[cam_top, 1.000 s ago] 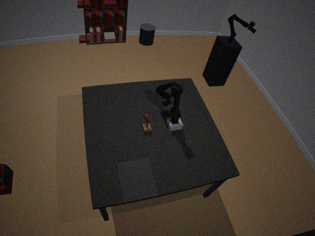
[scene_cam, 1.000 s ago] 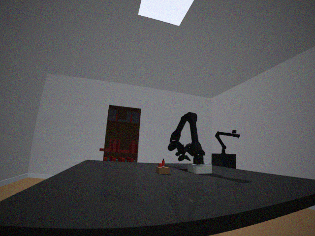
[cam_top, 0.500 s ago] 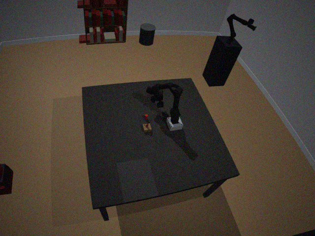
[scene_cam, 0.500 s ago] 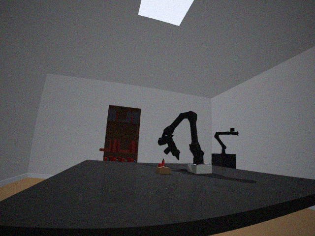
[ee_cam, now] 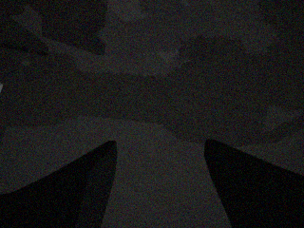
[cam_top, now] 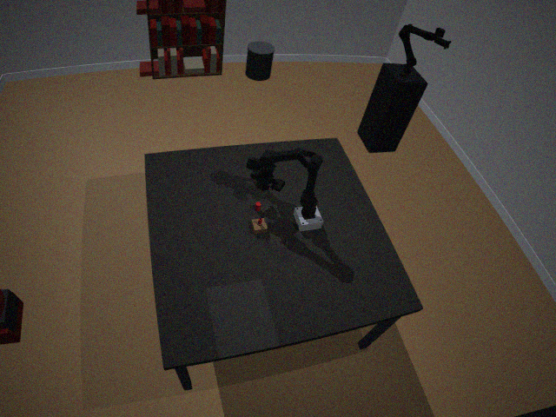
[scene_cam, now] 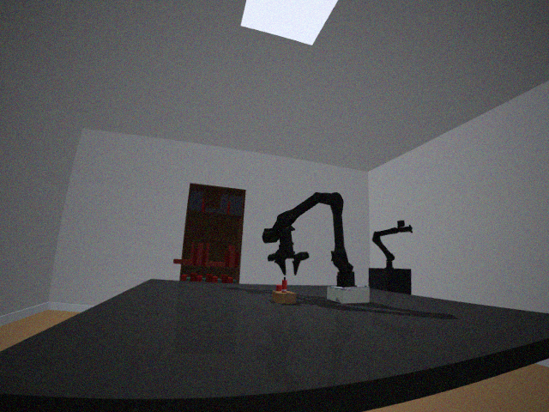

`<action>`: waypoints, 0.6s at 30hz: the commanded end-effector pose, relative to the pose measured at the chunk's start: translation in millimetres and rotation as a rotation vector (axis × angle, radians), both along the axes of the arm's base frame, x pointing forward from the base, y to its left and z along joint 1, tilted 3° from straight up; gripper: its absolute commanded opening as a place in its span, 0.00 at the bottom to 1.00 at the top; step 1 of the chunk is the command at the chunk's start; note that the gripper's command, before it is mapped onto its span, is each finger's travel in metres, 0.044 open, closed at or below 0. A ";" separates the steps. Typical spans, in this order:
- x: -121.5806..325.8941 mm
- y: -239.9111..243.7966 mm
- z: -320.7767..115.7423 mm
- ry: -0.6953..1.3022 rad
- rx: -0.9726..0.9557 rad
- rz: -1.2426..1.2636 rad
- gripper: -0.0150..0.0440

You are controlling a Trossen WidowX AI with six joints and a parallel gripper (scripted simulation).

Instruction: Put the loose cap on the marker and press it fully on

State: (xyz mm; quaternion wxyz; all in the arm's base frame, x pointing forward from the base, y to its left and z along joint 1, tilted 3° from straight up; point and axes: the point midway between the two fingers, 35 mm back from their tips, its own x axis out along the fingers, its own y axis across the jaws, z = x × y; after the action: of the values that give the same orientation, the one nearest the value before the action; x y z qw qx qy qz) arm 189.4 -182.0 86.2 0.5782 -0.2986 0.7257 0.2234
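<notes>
Near the middle of the table (cam_top: 215,314) we find one red cap (cam_top: 258,206) standing on the surface, just on the far side of the holder block (cam_top: 259,225). One tan holder block sits beside the arm's white base (cam_top: 308,218), to its left in the top view, and one marker (cam_top: 260,221) stands upright in it, showing as a small red tip. Cap and marker are apart; the cap is not on the marker.

We see one arm (scene_cam: 330,221) rising from the base, bending at a high elbow and reaching over toward the cap, with the wrist pointing down. Its gripper (scene_cam: 288,264) hangs in the air above the cap and block, not touching either. The two fingers are parted to a middling gap and hold nothing. From the wrist view, we see the dark table between the fingers.

Farther out, we count one bookshelf (cam_top: 183,37) against the far wall, one dark cylinder (cam_top: 259,60) beside it, and one second arm (cam_top: 421,40) on a dark pedestal (cam_top: 390,112) at the far right.
</notes>
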 end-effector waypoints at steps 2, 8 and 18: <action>54.3 59.7 22.9 -0.095 0.133 0.678 0.67; 59.9 75.0 26.9 -0.112 0.152 0.810 0.67; 60.2 74.5 26.9 -0.112 0.152 0.810 0.67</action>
State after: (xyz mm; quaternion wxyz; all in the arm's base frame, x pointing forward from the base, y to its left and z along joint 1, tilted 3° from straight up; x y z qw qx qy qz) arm 248.2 -109.9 111.5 0.5062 -0.5217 0.5076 0.4625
